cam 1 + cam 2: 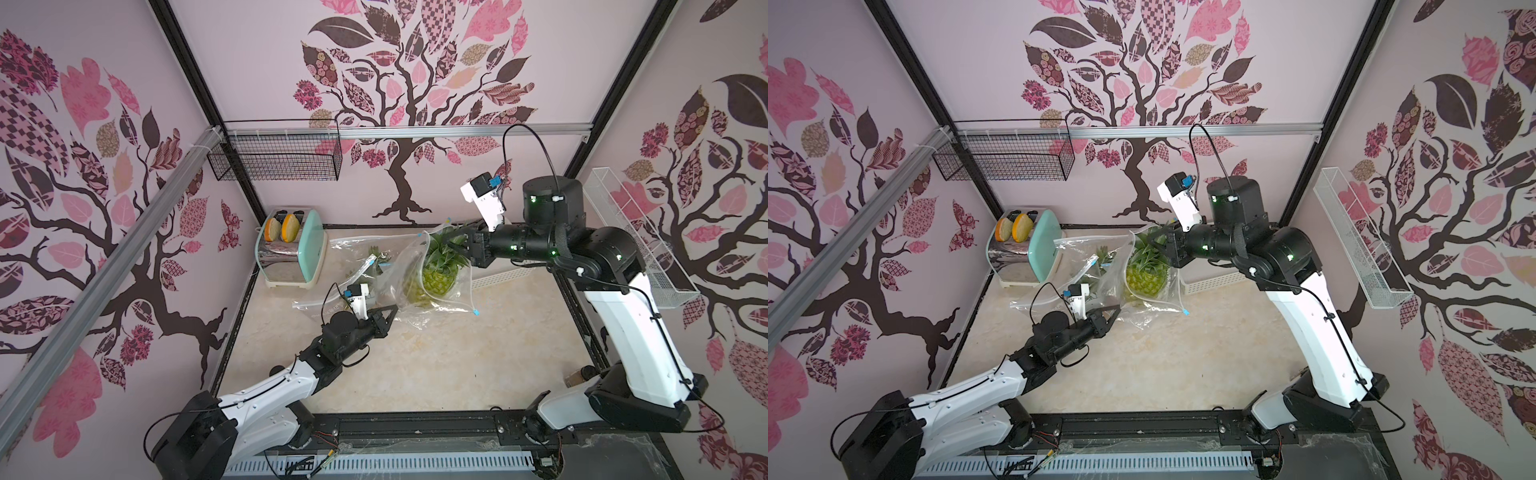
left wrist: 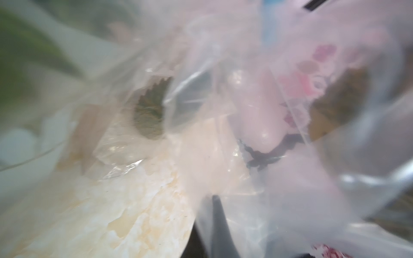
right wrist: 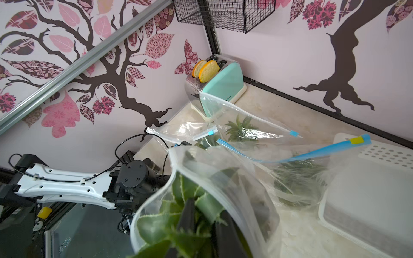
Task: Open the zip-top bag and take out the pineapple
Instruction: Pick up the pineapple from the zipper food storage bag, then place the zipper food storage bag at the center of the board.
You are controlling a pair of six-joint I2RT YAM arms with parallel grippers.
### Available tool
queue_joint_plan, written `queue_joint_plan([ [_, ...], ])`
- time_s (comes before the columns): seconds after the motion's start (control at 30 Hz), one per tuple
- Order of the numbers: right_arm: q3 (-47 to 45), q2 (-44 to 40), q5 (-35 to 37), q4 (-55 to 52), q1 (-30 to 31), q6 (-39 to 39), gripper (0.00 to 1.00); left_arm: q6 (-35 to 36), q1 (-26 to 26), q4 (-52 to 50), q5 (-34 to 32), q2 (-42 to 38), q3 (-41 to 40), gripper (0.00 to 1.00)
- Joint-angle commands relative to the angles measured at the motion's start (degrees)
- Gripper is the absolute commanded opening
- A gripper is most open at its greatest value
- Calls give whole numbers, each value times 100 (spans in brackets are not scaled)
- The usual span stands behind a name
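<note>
Spiky crown leaves of the pineapple (image 3: 154,225) sit clenched in the right gripper (image 3: 204,210), inside the open mouth of the zip-top bag (image 3: 252,201). Lower down, the left gripper (image 1: 394,308) pinches the bag's bottom corner just above the table (image 1: 436,365). The fruit stays upright within the plastic.

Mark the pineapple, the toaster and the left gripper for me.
pineapple (image 1: 440,280), in a top view, on its yellow-green body.
toaster (image 3: 223,89), right wrist view, on its mint side panel.
left gripper (image 1: 392,309), in a top view, at its fingertips, closed on the zip-top bag (image 1: 405,266).
</note>
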Motion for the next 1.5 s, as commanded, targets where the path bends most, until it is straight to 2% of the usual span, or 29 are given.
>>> queue_joint_plan([
  [0.0,454,-347,50,477,23,-16,0,-522,177,-701,-932,106,-377,0],
  [0.17,532,-381,51,466,13,5,0,-577,175,-1373,-1193,186,-181,0],
  [0.33,382,-443,-168,735,14,21,0,-566,170,-1741,-1050,543,167,0],
  [0.5,915,-324,-312,622,-11,16,0,-928,165,-2219,-1378,1068,272,0],
  [0.63,1123,-338,-502,593,-15,78,0,-1353,164,-1957,-1492,1599,249,0],
  [0.8,1104,-449,-538,583,-25,85,0,-1660,170,-1534,-1303,2152,455,0],
  [0.93,904,-604,-891,826,-36,207,0,-1803,161,-1322,-1060,2431,619,0],
  [1.0,748,-677,-1155,996,-36,323,0,-1814,113,-1250,-967,2470,703,0],
  [1.17,595,-682,-1810,1198,-39,557,0,-1865,-141,-1397,-1276,2180,849,0],
  [1.33,624,-656,-2293,1180,-32,699,0,-1783,-137,-1679,-1523,1992,1070,0],
  [1.47,636,-683,-2567,1220,-37,822,0,-1738,-46,-1665,-1461,2037,1236,0],
])
